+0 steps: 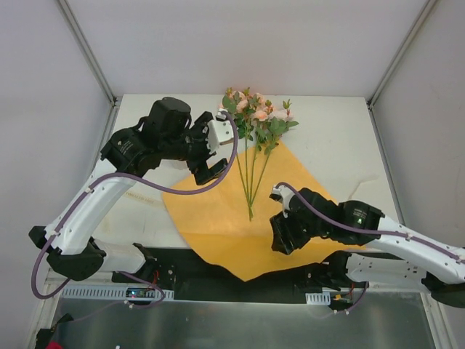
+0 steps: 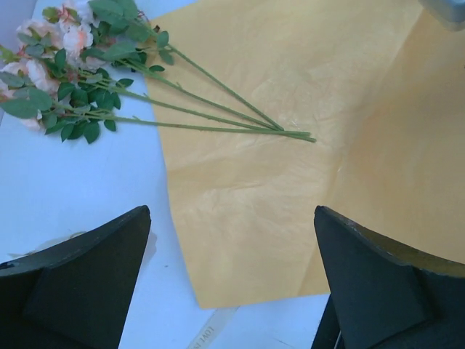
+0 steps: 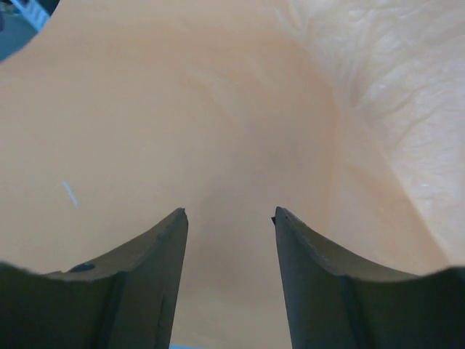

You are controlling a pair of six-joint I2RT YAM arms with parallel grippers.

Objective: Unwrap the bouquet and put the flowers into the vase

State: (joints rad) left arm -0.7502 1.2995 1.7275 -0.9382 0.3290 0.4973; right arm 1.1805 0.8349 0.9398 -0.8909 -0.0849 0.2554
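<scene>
Top external view. A white table (image 1: pixel 341 138) is enclosed by pale walls (image 1: pixel 43 94), with metal frame struts (image 1: pixel 87 51) running down to its far corners.

Left to right:
- **Left arm:** The left arm (image 1: pixel 94 196) arches from the near left toward the far centre. Its wrist and a purple cable (image 1: pixel 182 190) cover the far-left edge of the orange paper sheet (image 1: pixel 211 211).
- **Sheet:** It lies unfolded as a diamond mid-table, and its near corner overlaps the dark base rail (image 1: pixel 189 265).
- **Flowers:** The flowers (image 1: pixel 256 116) rest on the sheet's far half. Their stems converge near its middle, while blooms and leaves spill past the far corner onto bare table.
- **Right arm:** The right arm (image 1: pixel 407 243) reaches in from the near right. Its wrist sits low over the sheet just right of the stem ends and hides that part of the paper.

Left wrist view. The left gripper (image 2: pixel 231 212) hangs over the sheet's left edge with its jaws spread wide. A cream ribbon (image 2: pixel 212 331) lies on the table just beside the paper's corner.

Right wrist view. The right gripper (image 3: pixel 229 212) is close over the paper with its jaws partly apart. Only orange paper, rising in a soft fold, shows through the gap.
</scene>
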